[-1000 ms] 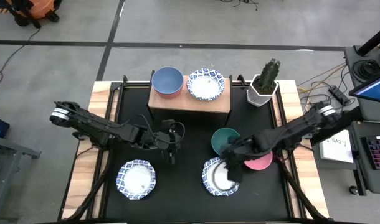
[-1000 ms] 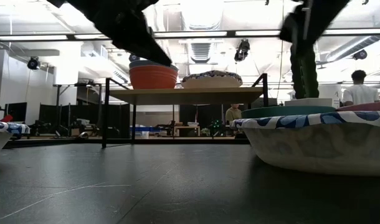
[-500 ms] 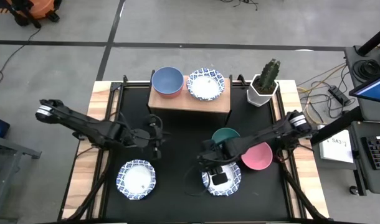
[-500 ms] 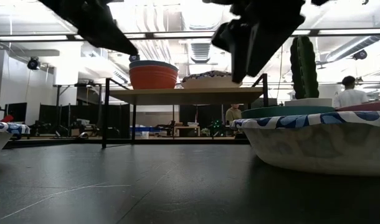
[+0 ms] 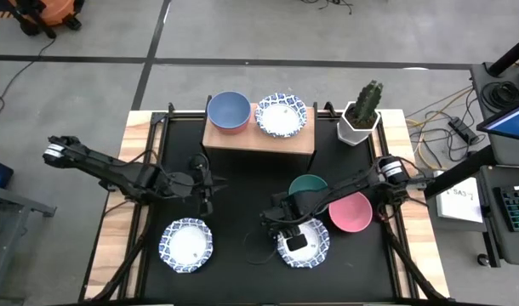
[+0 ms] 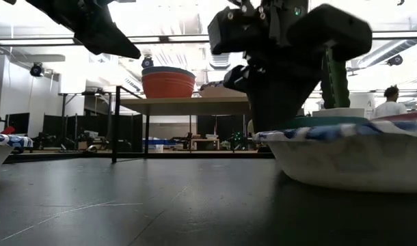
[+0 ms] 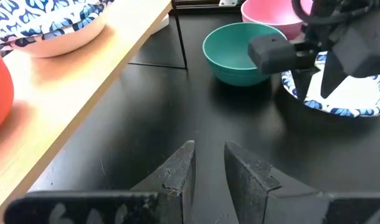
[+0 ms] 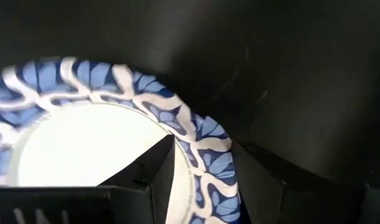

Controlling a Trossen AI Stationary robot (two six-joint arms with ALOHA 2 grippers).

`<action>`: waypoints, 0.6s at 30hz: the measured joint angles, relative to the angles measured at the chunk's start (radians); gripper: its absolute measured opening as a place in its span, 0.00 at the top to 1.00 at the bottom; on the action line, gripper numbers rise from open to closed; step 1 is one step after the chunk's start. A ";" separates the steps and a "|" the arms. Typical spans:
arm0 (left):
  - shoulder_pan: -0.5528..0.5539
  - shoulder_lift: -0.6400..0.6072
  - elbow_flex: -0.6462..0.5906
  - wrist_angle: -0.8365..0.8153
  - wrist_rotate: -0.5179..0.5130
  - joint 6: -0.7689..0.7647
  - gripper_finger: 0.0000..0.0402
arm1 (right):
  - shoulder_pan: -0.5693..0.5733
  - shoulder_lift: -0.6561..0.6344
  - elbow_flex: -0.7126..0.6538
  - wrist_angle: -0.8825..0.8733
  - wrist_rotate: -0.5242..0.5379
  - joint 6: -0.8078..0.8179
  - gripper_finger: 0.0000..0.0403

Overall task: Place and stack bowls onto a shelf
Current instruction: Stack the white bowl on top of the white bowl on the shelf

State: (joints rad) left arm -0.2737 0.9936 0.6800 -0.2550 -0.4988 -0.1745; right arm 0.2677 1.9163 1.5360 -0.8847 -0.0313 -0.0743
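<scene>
Around my black table (image 5: 242,212) I see a grey concrete floor (image 5: 327,34) crossed by dark lines. Cables (image 5: 434,110) trail beside a desk with a keyboard (image 5: 516,208). Bright ceiling lights (image 6: 195,37) shine overhead; a person (image 6: 388,102) stands far off.

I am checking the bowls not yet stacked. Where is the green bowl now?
In the high view, the green bowl sits on the black table right of centre, below the shelf, touching the pink bowl on its right.
</scene>
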 joint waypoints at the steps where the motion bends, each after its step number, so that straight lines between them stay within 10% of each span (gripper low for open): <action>1: 0.000 0.001 0.000 0.001 0.000 0.000 0.83 | 0.000 0.006 0.000 0.000 0.001 -0.004 0.63; 18: 0.000 0.006 -0.001 0.004 0.000 0.004 0.83 | 0.000 0.039 0.000 0.003 -0.004 -0.013 0.83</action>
State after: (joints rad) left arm -0.2737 0.9997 0.6792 -0.2512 -0.4984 -0.1703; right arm 0.2676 1.9554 1.5356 -0.8822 -0.0352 -0.0869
